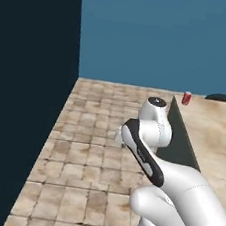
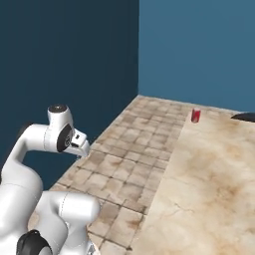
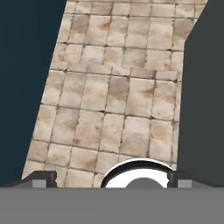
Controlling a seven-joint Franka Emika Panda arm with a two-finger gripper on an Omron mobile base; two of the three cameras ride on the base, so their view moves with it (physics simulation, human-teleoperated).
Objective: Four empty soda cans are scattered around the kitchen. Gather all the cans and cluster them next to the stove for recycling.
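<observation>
Red can (image 1: 186,98) stands upright on the beige marble bench (image 1: 218,134), at its far corner near the blue wall (image 1: 165,36); the right base view shows the same can (image 2: 195,115) just inside the bench (image 2: 209,174) edge, with tan tiled floor (image 2: 134,149) to its left; a dark flat object (image 2: 245,116) shows behind the bench's far edge to the right of the can, cut off by the frame edge, identity not determinable.

The white arm (image 1: 175,194) is folded low in front of the base, well apart from the can; in the left base view it overlaps the dark grey-green bench side (image 1: 180,136); in the right base view the arm (image 2: 45,144) rises at lower left over the floor.

The hand (image 3: 106,179) points down at the floor (image 3: 109,100); its two fingertips (image 3: 41,178) sit far apart at the lower edge of the hand view; the hand is wide and holds nothing; a dark cabinet face (image 3: 203,96) runs along the right of that view.
</observation>
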